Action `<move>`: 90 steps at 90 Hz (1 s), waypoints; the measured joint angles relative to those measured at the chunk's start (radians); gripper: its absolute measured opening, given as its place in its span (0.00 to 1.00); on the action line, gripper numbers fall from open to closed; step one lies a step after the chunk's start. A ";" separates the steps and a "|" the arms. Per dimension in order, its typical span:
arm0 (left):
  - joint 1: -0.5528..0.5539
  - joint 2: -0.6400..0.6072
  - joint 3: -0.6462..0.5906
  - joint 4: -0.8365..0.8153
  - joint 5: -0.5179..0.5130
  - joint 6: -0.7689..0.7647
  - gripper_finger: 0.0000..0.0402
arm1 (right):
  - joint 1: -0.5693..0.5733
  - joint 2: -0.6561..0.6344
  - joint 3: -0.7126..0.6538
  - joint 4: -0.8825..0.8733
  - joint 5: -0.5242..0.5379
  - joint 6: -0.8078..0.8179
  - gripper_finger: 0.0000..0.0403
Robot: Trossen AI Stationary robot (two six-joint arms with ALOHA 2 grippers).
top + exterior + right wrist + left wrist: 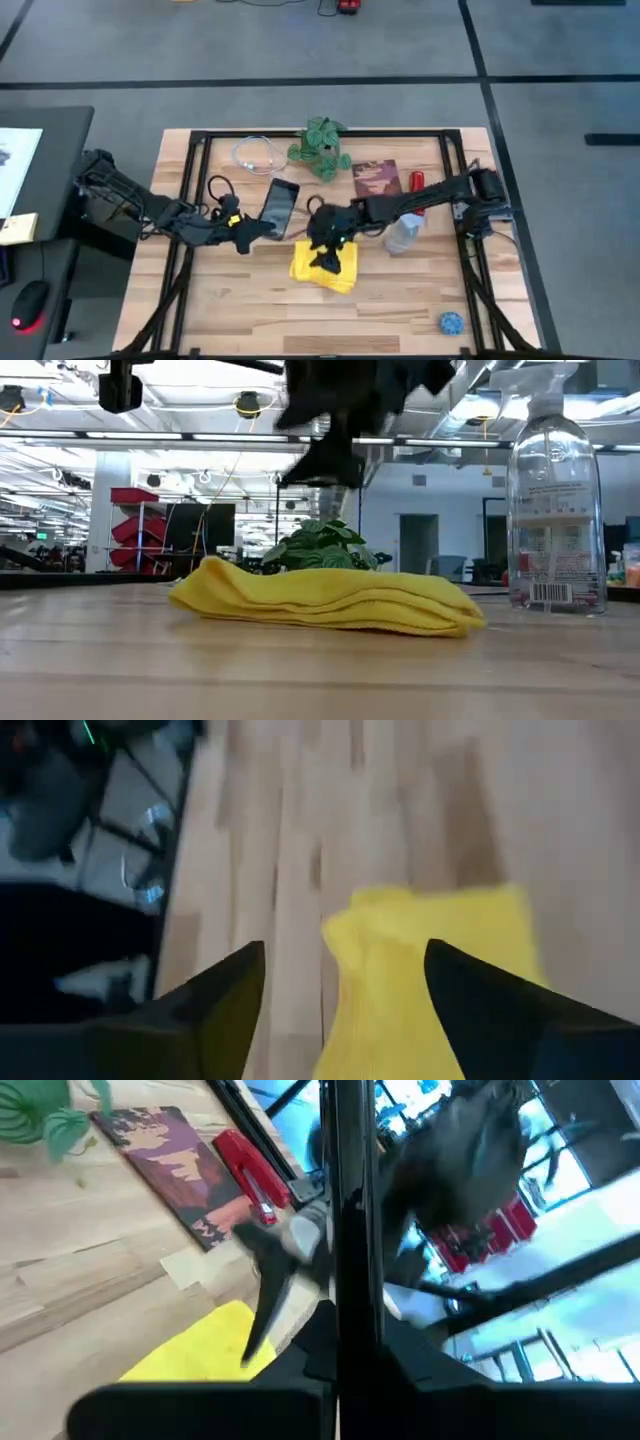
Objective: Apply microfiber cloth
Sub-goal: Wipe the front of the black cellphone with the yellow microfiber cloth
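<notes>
A wooden tabletop (250, 310) is seen from directly above, with two dark robot arms reaching in from either side. A bright yellow microfiber cloth (325, 266) lies folded flat near the middle of the tabletop, towards the front edge. In the low view the microfiber cloth (330, 600) is shown as a soft, layered bundle resting on the wood, with nothing touching it.

The right end effector (327, 260) is held directly above the cloth. In the right wrist view its two dark fingers (215, 1005) are spread apart, with the yellow cloth (440, 980) seen between and below them; nothing is gripped. In the low view the same arm is seen as a dark shape hanging above the cloth, clear of it.

The left end effector (262, 230) is placed to the left of the cloth, at the lower end of a black phone (279, 208) that it holds up off the tabletop. In the left wrist view a thin dark edge is seen standing between its fingers, which appear pressed onto the phone.

A clear spray bottle (552, 500) stands upright to the right of the cloth, well apart from it. A leafy green plant (320, 147), a reddish-brown book (376, 178) and a red stapler (417, 183) are set along the back, and a small blue ball (451, 322) rests near the front right corner.
</notes>
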 joint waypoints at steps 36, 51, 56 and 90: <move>-0.063 0.001 0.000 0.312 -0.006 0.489 0.02 | -0.115 -0.231 0.002 0.293 0.095 0.118 0.65; -0.062 0.002 0.000 0.377 -0.046 0.610 0.02 | -0.099 -0.230 0.002 0.505 0.071 0.139 0.64; -0.062 0.002 0.000 0.377 -0.056 0.619 0.02 | -0.092 -0.227 0.002 0.541 0.068 0.139 0.64; -0.062 0.109 0.000 0.515 -0.067 0.673 0.02 | -0.058 -0.165 0.066 0.583 0.069 0.129 0.64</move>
